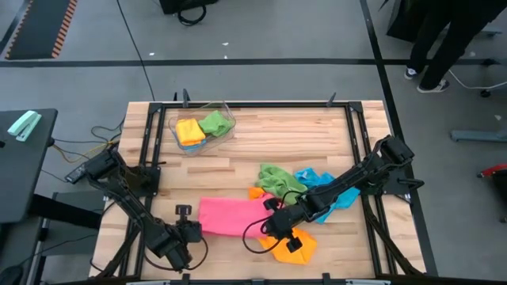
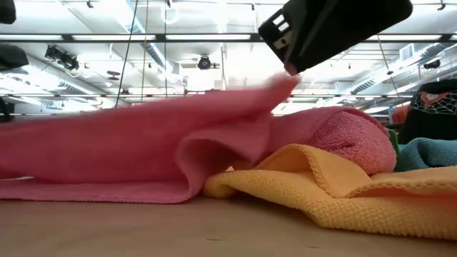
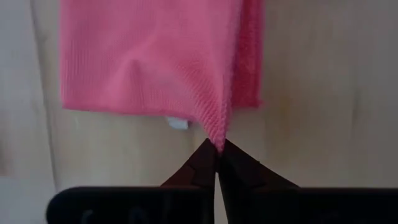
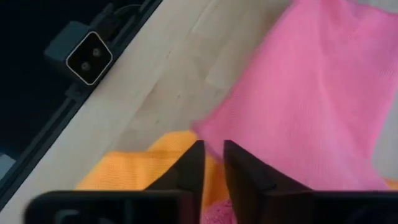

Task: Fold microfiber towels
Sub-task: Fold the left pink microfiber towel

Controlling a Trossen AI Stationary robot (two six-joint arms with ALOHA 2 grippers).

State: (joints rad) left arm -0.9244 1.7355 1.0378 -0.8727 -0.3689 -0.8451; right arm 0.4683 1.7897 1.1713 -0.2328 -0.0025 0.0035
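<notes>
Lying flat near the front edge of the table [image 1: 261, 134]: pink towel [image 1: 230, 216], stretched between both arms. Pinching its near-left corner tight: left gripper [image 3: 216, 149], fingertips closed on a small peak of cloth. Hovering over the opposite end: right gripper [image 4: 212, 163], fingers narrowly parted, holding nothing visible, the pink edge just beyond the tips. Crowding underneath that end: orange towel [image 1: 297, 245], with green towel [image 1: 279, 178] and blue towel [image 1: 325, 186] bunched just behind. Sitting well apart at the back: bin [image 1: 202, 127] with three more cloths.

Risking a lopsided fold, with only one corner gripped. Risking catching orange cloth along with pink on re-gripping. Risking dragging the pile sideways.
</notes>
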